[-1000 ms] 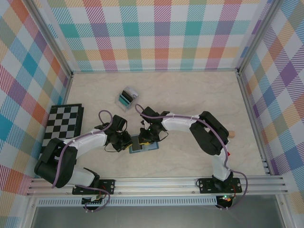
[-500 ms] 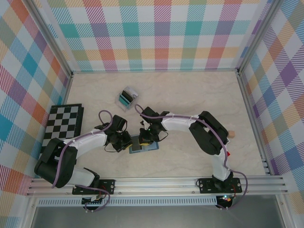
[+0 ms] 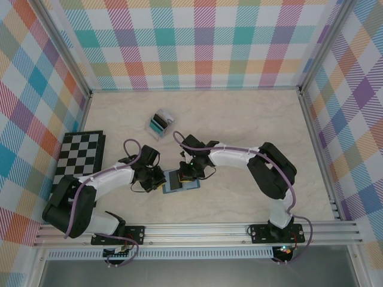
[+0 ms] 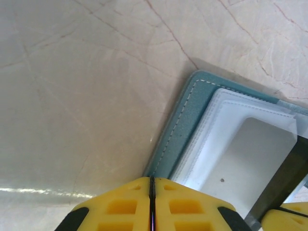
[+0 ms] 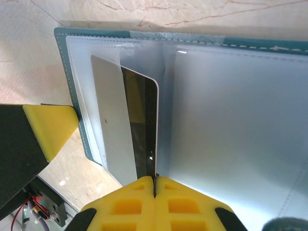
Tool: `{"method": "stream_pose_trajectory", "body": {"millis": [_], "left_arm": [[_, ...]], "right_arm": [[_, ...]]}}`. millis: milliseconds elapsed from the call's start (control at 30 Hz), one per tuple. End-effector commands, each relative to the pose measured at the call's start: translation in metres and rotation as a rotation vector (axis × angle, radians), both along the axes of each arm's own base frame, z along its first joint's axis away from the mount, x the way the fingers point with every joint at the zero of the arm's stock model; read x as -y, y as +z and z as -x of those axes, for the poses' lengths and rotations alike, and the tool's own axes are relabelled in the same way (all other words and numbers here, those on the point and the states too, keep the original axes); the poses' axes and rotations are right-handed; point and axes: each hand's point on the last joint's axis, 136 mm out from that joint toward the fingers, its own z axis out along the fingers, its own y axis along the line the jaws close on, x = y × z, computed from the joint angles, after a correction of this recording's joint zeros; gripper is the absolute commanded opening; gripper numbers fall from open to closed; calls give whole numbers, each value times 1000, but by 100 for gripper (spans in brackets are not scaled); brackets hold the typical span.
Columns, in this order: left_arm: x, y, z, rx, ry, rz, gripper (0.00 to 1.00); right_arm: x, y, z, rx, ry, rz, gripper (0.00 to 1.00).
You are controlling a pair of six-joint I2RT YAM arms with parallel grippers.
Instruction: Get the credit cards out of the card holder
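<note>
— Where's the card holder (image 3: 179, 186)?

— Lying open on the marble-look table (image 3: 251, 119), near the front edge and about mid-width. The teal cover is down and the clear sleeves face up. One card (image 5: 108, 120) is tilted up out of the left panel's sleeve. It is pale grey on one side, dark and glossy on the other.

— Any name or number on it?

— Nothing I can read. The dark face just throws back glare, and the grey side shows one small speck.

— And the claws?

— The right claw (image 5: 155, 180) is pinched fully shut on one edge of that card, about over the fold between the two panels. The left claw (image 4: 151, 190) is closed too, pads together, with its tip at the holder's left edge by the stitched corner. Whether it nips the cover or only presses beside it, I can't tell.

— So the holder sits between them?

— Yes. The left claw is at its left side and the right claw comes in over its far side.

— Anything else about?

— A small clear box (image 3: 160, 124) with teal and black contents lies farther back and to the left, well apart. A checkerboard (image 3: 81, 156) lies by the left wall.
</note>
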Motion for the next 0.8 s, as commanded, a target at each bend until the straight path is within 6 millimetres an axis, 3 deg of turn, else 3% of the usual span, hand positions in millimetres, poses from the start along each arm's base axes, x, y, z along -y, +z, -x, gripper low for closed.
{"method": "stream_pose_trajectory", "body": {"millis": [0, 167, 333, 567, 767], "left_arm": [[-3, 15, -6, 35, -10, -22, 9], [-13, 30, -10, 78, -27, -84, 9], [16, 34, -17, 110, -85, 54, 9], [36, 20, -19, 61, -135, 113, 8], [27, -3, -8, -13, -123, 61, 7]], "right_arm": [[10, -4, 5, 7, 16, 41, 1], [7, -10, 4, -9, 15, 51, 2], [8, -14, 3, -15, 17, 68, 3], [8, -14, 2, -16, 18, 57, 5], [6, -13, 0, -23, 15, 37, 9]]}}
